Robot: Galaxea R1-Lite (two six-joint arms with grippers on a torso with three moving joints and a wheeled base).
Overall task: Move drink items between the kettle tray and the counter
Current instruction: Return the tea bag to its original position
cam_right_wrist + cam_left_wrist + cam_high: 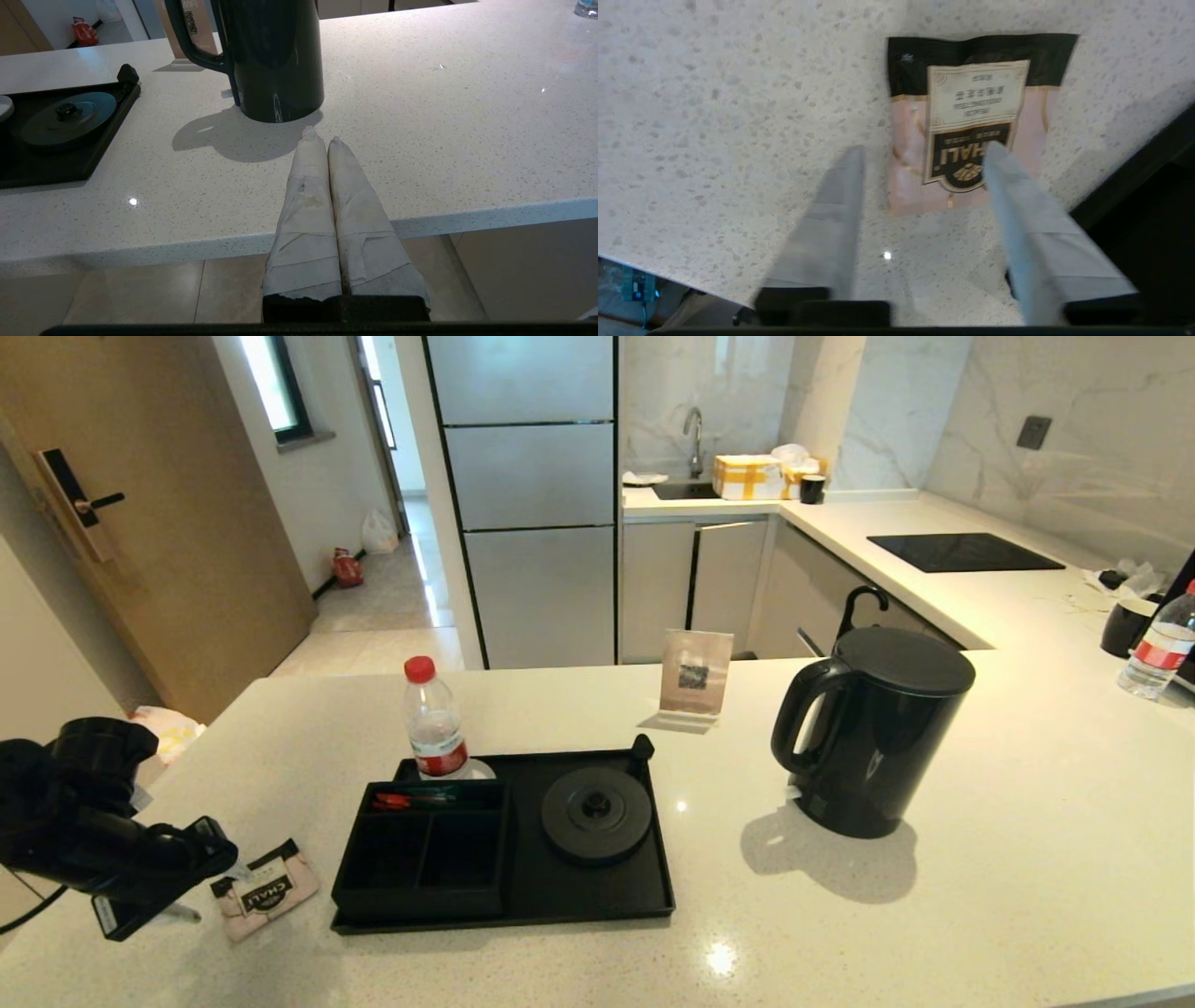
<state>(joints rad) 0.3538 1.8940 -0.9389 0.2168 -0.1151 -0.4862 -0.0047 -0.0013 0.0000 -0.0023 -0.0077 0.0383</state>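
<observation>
The pale-pink tea sachet [264, 889] [966, 121] lies flat on the white speckled counter [980, 859], just left of the black kettle tray [597, 896]. My left gripper [173, 905] [924, 151] hovers over the sachet's near end, open, nothing between its fingers. The black kettle [873, 728] [268, 56] stands on the counter right of the tray, off its round base disc [597, 812] [67, 116]. My right gripper [322, 135] is shut and empty, near the counter's front edge, pointing at the kettle; the head view does not show it.
A water bottle with a red cap [434, 723] stands at the tray's back left corner. The tray's compartment box [425, 845] holds small red sticks. A card stand [695, 677] sits behind the tray. A second bottle [1158, 649] and a mug [1128, 625] stand far right.
</observation>
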